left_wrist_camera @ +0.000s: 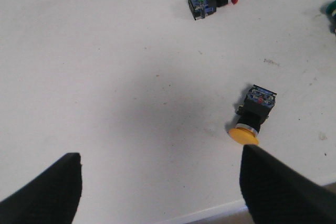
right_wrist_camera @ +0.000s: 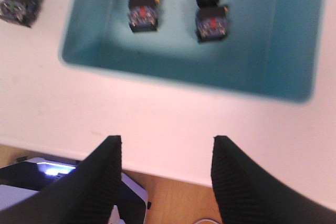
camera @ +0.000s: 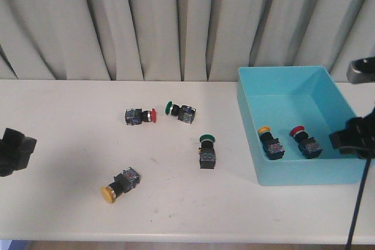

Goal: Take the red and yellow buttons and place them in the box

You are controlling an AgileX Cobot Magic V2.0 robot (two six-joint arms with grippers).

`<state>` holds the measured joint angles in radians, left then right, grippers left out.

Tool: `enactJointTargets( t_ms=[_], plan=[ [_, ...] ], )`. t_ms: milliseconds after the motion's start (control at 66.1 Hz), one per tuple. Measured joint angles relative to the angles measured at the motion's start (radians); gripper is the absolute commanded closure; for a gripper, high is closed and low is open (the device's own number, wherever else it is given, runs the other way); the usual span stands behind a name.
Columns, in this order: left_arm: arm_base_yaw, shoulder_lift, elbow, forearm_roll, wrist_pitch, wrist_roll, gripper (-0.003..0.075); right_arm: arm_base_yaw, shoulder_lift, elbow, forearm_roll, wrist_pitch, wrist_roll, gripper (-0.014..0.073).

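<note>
Two buttons already lie inside the box, one yellow-capped and one red-capped, side by side near its front wall. Two more of the wanted colours remain on the table: a yellow button lying on its side toward the front edge, left of centre, and a red button on its side farther back, near the middle. Two green-capped switches sit between these and the box; I judge them outside the task and leave them.

My left gripper hangs above the table's front left area with its fingers spread wide and nothing between them. My right gripper is spread too and empty, over the table's front edge just short of the box's front wall.

Step in hand, as I judge it: fetch the yellow button with my left arm, the nearer one. It lies ahead of that gripper, off toward one finger, cap toward the table's front edge. To do this well I should centre over the blocky body rather than the round cap, turn the wrist so the fingers close across its flat sides, and come down square so it does not roll.

No brand, label or writing is legible on any switch or on the box.
</note>
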<state>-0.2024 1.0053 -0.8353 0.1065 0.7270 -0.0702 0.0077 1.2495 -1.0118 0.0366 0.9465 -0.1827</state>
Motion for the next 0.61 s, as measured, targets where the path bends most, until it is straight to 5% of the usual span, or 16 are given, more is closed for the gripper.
enactJointTargets(
  t_ms=[363, 605],
  plan=[
    [0.015, -0.152, 0.153, 0.038, -0.058, -0.04, 0.013, 0.0, -0.395, 0.337, -0.027, -0.098, 0.032, 0.0227],
    [0.015, -0.156, 0.159, 0.048, -0.076, -0.041, 0.0144, 0.0, -0.62, 0.407, -0.026, -0.156, 0.035, 0.0274]
  ],
)
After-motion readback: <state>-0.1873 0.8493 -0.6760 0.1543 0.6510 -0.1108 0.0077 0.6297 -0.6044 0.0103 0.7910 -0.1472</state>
